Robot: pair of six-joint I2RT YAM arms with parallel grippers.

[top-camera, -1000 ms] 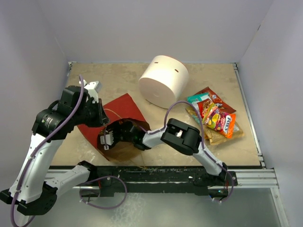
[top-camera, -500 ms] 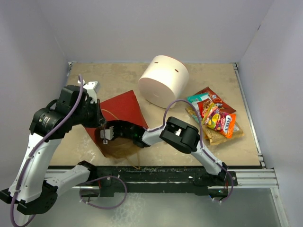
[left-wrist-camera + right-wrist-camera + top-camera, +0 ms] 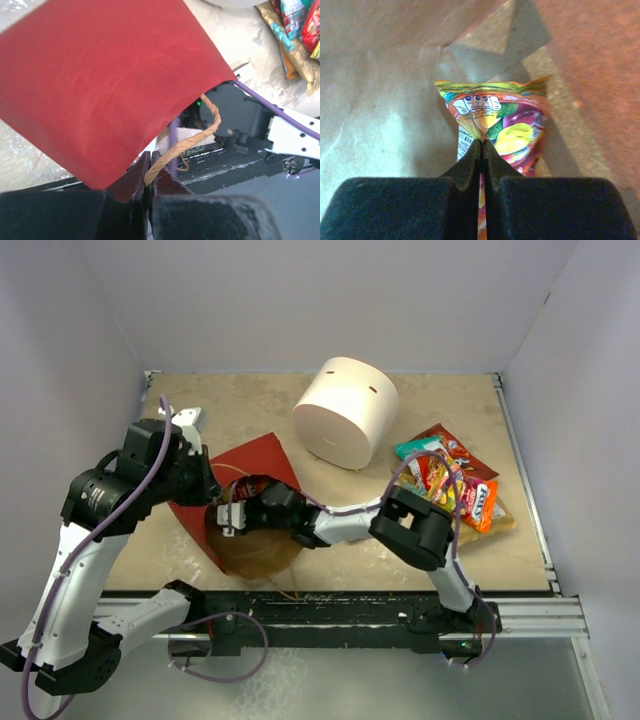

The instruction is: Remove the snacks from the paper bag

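Red paper bag (image 3: 258,462) is held at the left of the table (image 3: 250,405) by the left gripper (image 3: 148,172), its fingers closed on the twine handle (image 3: 202,135); since a second ago the bag's mouth is lifted and turned, and the right gripper (image 3: 481,146), spread then, is now clamped on a snack packet (image 3: 505,130) inside; only the right wrist view shows this packet, crinkly, orange-yellow with printed fruit, against brown paper; the other snacks (image 3: 455,485) are seen piled at the right from above.

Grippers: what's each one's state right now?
Left gripper: closed on the twine handle of the paper bag.
Right gripper: closed on a snack packet inside the bag.
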